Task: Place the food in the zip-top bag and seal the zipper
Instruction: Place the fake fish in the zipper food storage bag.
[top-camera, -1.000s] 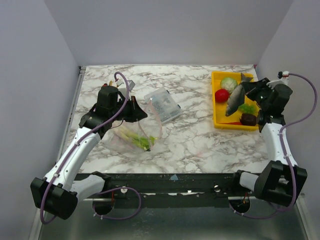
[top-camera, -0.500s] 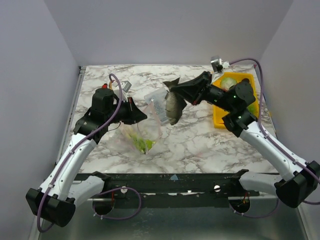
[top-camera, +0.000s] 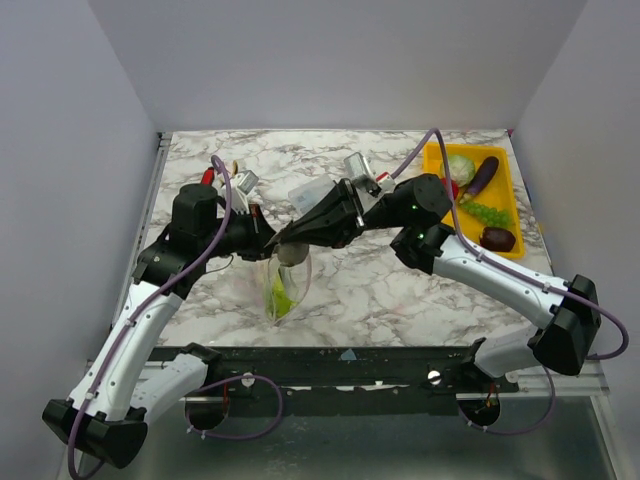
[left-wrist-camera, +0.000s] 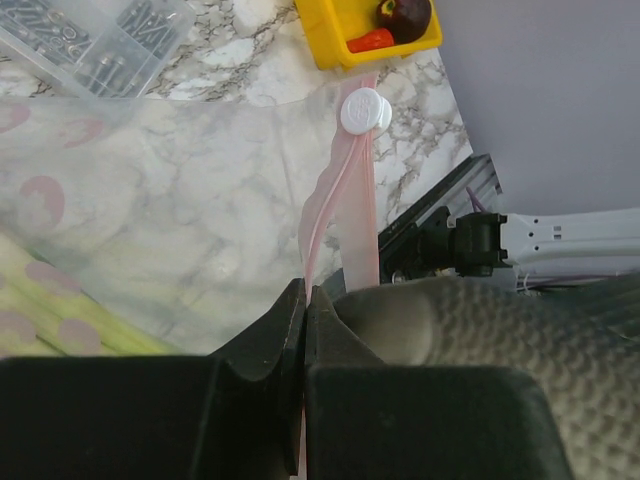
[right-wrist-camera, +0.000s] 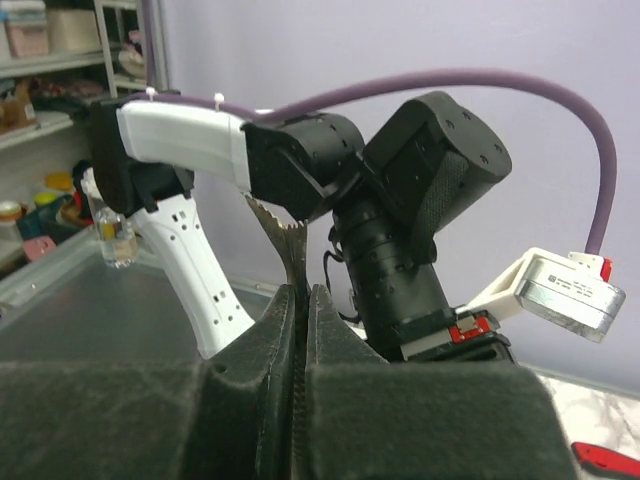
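The clear zip-top bag (top-camera: 285, 285) hangs from my left gripper (top-camera: 266, 234), which is shut on its pink zipper strip (left-wrist-camera: 345, 190). The white slider (left-wrist-camera: 363, 110) sits at the strip's far end. Long green pods (top-camera: 283, 292) lie inside the bag. My right gripper (top-camera: 292, 236) is shut on the tail (right-wrist-camera: 288, 238) of a grey toy fish (top-camera: 293, 255), whose body hangs in the bag's mouth right beside the left jaws and also shows in the left wrist view (left-wrist-camera: 490, 330). The cabbage ball (top-camera: 460, 166), grape bunch (top-camera: 486, 212) and maroon piece (top-camera: 497, 238) lie in the yellow tray (top-camera: 437, 211).
A purple eggplant (top-camera: 482, 176) and a partly hidden red fruit (top-camera: 451, 188) are also in the tray at the back right. A rigid clear box (top-camera: 311, 191) stands just behind my right gripper. Tool handles (top-camera: 222, 172) lie at the back left, behind my left arm.
My right arm swung left from the tray with the fish and lifted it to the bag's mouth. My left gripper lifted the bag so it hangs narrower.
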